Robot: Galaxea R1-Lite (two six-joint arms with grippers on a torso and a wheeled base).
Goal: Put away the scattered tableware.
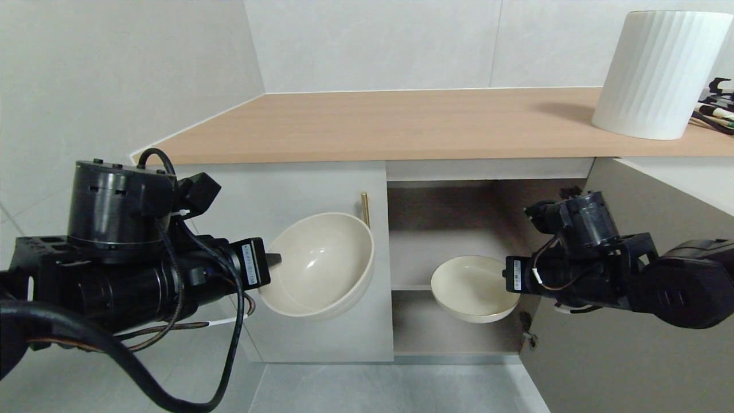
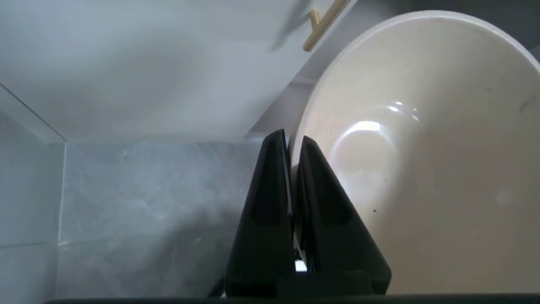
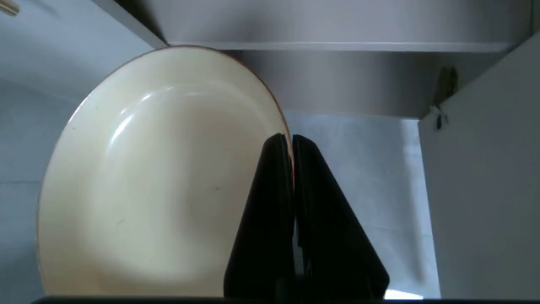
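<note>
We've got our left gripper (image 1: 275, 259) pinched on the rim of the deep cream bowl (image 1: 324, 264) before the closed cabinet door (image 1: 309, 189), right gripper (image 1: 509, 276) clamped on the shallow bowl (image 1: 467, 287) at the open cabinet (image 1: 447, 223).

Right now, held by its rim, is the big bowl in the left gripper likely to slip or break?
Probably rigid and breakable: the big bowl looks like glazed ceramic. Its glossy surface may slip, since the left gripper pinches only one edge.

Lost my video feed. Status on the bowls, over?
Left hand shut on deep bowl. Right hand shut on shallow bowl, at open cabinet. Closed door behind deep bowl.
</note>
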